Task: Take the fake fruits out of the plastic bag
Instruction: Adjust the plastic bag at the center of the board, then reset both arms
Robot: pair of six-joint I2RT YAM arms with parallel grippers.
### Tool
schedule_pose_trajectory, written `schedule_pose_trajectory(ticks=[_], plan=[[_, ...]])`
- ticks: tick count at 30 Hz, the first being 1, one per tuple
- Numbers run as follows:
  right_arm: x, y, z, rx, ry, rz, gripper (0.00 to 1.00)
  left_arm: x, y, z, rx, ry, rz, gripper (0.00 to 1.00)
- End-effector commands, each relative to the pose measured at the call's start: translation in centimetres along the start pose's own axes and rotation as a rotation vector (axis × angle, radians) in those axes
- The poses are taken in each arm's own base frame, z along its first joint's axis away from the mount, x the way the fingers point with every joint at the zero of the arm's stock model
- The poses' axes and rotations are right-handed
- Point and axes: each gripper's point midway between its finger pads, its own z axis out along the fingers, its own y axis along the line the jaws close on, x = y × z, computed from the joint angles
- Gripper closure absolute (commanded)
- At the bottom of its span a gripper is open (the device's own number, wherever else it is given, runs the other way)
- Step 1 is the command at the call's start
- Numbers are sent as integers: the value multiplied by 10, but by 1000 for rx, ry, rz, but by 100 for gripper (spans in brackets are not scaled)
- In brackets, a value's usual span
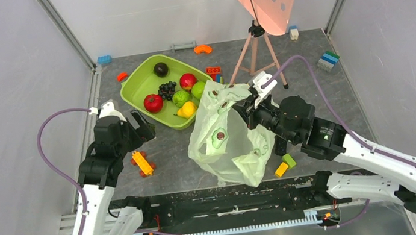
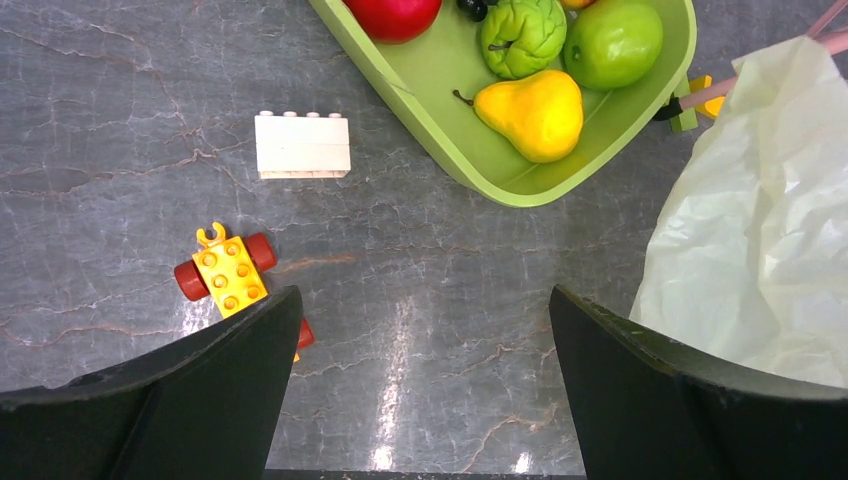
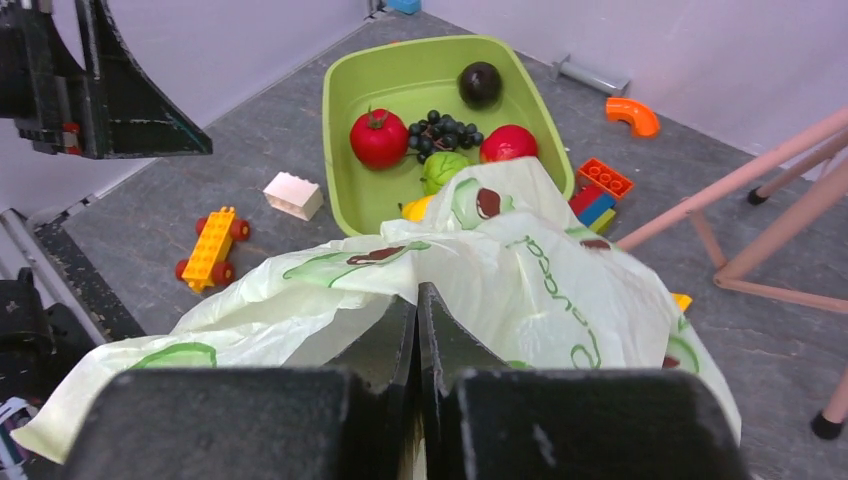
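The pale-green plastic bag stands crumpled at the table's middle, and my right gripper is shut on its upper edge. An avocado-half shape shows on the bag's side; it is print, not a fruit inside. In the lime tub lie a dark round fruit, a black grape bunch and a round green fruit, beside red ones and a yellow pear. My left gripper hangs open and empty over bare table, left of the bag.
A yellow toy car and a white brick lie near my left gripper. A pink tripod with a perforated board stands behind the bag. Loose bricks lie at the bag's right; walls close in both sides.
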Motion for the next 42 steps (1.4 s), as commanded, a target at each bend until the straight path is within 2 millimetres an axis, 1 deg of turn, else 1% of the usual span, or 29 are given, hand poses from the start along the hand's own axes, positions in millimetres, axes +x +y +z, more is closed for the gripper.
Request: schedule_pose_trajectory(ticks=[1, 3, 4, 5, 7, 9, 11, 14, 21, 30, 35, 37, 42], plan=[[-2, -11, -4, 52, 11, -50, 100, -4, 5, 0, -17, -24, 37, 0], [12, -10, -1, 51, 43, -53, 99, -4, 5, 0, -16, -24, 37, 0], [19, -10, 0, 49, 57, -54, 95, -4, 5, 0, -16, -24, 38, 0], [25, -9, 1, 46, 73, -56, 88, -4, 5, 0, -16, -24, 37, 0], [34, -9, 2, 49, 101, -57, 54, -4, 5, 1, -17, -21, 37, 0], [40, -12, 1, 62, 116, -58, 35, -3, 5, 1, -17, -20, 36, 0], [42, -17, -1, 85, 117, -57, 26, -3, 5, 2, -17, -16, 37, 0], [43, -24, -8, 120, 105, -43, 18, -3, 5, 2, -18, -14, 37, 0], [41, -35, -28, 160, 50, 13, 14, -2, 5, 4, -17, -7, 36, 0], [62, -57, -49, 260, 28, 81, 12, -1, 2, 3, 3, -4, 46, 0], [75, -70, -60, 321, 32, 90, 7, -1, -3, 1, 35, -15, 53, 0], [79, -73, -63, 335, 39, 86, 2, -2, -6, 0, 53, -19, 57, 0], [83, -78, -66, 368, 51, 84, 2, -1, -9, 0, 77, -20, 66, 0]])
